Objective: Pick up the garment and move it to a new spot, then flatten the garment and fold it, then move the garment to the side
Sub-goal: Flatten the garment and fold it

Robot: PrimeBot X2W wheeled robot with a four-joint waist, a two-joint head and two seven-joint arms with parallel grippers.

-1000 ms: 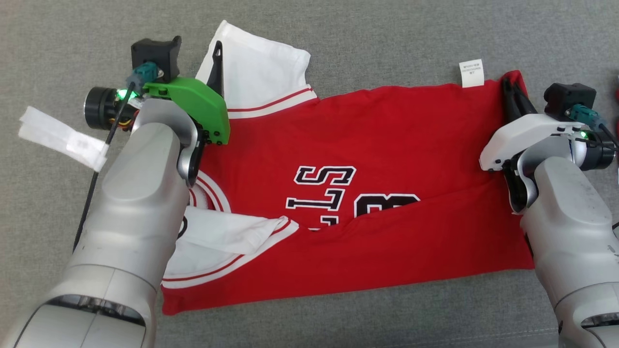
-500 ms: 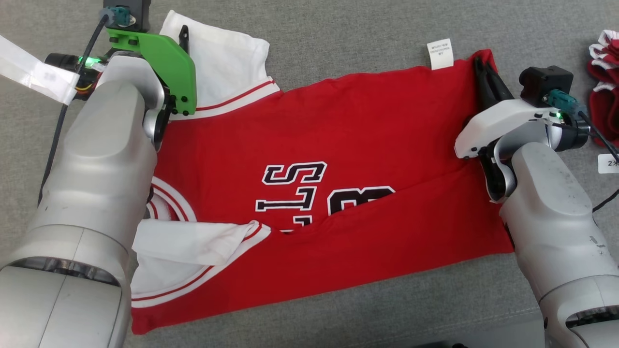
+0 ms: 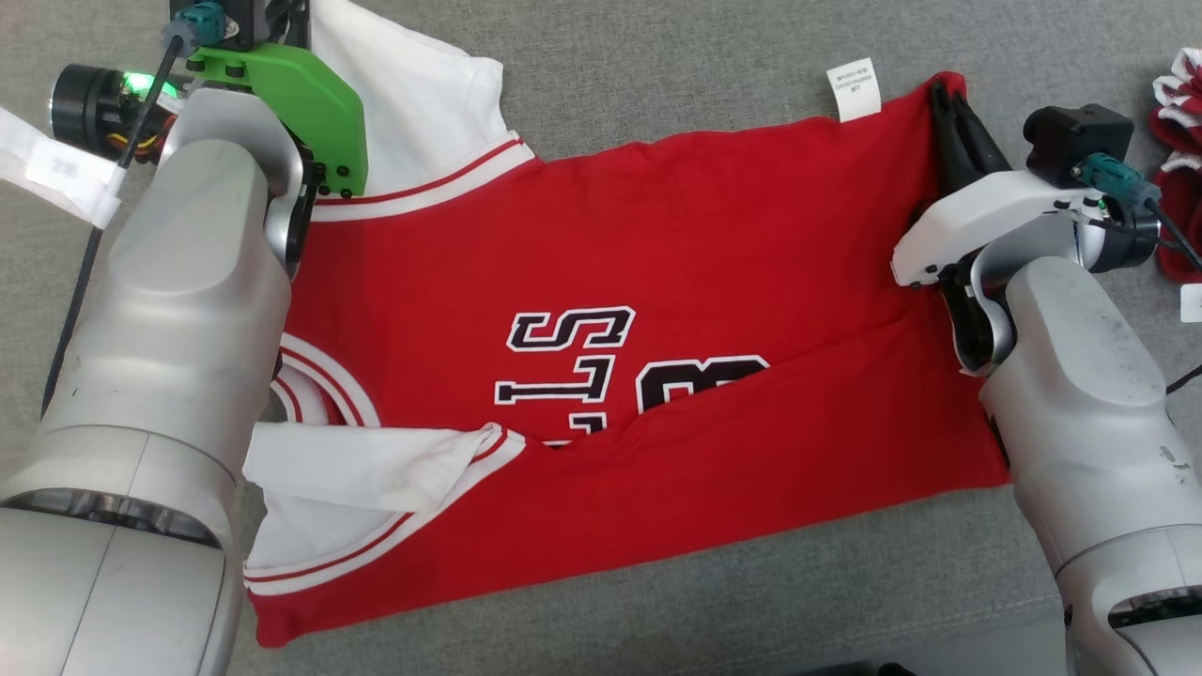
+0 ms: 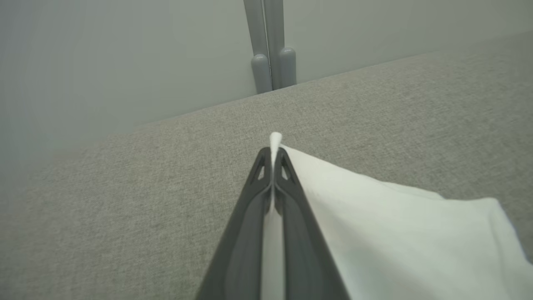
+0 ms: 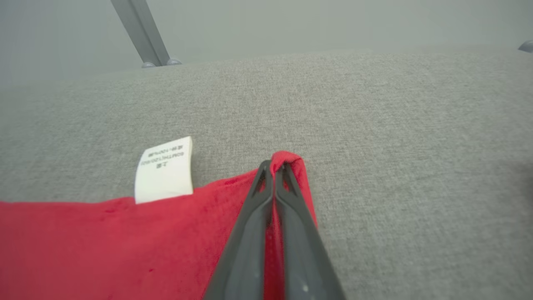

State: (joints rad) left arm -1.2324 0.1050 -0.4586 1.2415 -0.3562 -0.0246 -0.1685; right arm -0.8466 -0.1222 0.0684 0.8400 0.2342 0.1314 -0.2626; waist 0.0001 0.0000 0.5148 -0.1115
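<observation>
Garment [image 3: 657, 282]: red jersey with white sleeves, lying print-up and sideways on the grey surface [image 3: 657, 56]. Its white label [image 3: 854, 89] sticks out of the far edge.

Right tool [image 5: 275, 166]: jaws pressed together, pinching the red hem corner just right of the label. A bit of cloth pokes out past the tips.

Left tool [image 4: 272, 156]: jaws also closed tight, with a thin edge of the far white sleeve [image 4: 374, 216] caught between them, well left of the label on the same far edge.

The rest of the body spreads from the label toward the robot. The long edge opposite the label is turned up over the bottom of the black lettering [image 3: 573, 352]. The other sleeve [image 3: 376, 460] is flopped in over the chest, diagonally across from the label.

A red-and-white cloth heap [image 3: 1178, 141] sits well right of the label, apart from the jersey.

Progress, as a judgement:
- The pick-up and relocate look done.
- The body is mostly flat, with a diagonal crease left below the label.
- One lengthwise fold looks to be in place.
- Both tools grip the label-side edge, so a fold of that edge toward the robot seems to be the step in hand.

Left to do: that fold, probably a crosswise fold, then shifting the garment to the side.
</observation>
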